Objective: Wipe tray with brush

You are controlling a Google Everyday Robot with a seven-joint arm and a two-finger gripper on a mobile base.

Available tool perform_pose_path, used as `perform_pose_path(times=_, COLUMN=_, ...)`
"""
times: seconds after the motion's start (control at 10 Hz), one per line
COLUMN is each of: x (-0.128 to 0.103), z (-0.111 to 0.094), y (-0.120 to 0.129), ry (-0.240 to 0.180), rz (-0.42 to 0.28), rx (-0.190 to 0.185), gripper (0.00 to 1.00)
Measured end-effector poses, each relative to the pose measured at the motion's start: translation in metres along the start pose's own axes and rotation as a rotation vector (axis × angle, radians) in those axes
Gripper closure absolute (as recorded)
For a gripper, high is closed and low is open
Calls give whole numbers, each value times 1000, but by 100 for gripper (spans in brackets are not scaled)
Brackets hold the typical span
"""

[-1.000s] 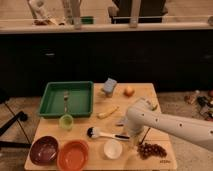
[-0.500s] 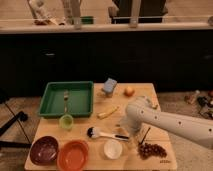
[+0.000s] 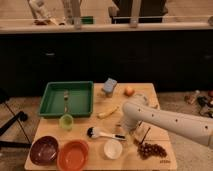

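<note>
Green tray (image 3: 80,101), one; brush (image 3: 106,134), one; end effector (image 3: 124,130) beside brush handle

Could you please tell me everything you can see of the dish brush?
The brush lies flat on the wooden table, between the green cup and the white bowl. Its round black bristle head points left; the slim white handle runs right, ending dark. The gripper hangs just over that end; contact cannot be told.

The arm (image 3: 172,122) is smooth, white and tubular, with a bulbous rounded joint. Its pale, dark-edged pincer (image 3: 140,134) sits low over the table's (image 3: 50,127) right half.
</note>
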Motion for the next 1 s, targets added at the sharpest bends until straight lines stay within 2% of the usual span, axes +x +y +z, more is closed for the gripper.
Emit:
perform_pose_path(times=0.3, x=-15, z=0, y=-1, ry=-13, rz=44, rx=18, gripper=20)
perform_pose_path(times=0.6, x=-42, z=4, y=-6, ry=-23, rz=16, rx=23, gripper=20)
perform_pose_path(times=1.0, x=-51, z=11, y=-5, ry=-26, rz=-7, rx=18, gripper=20)
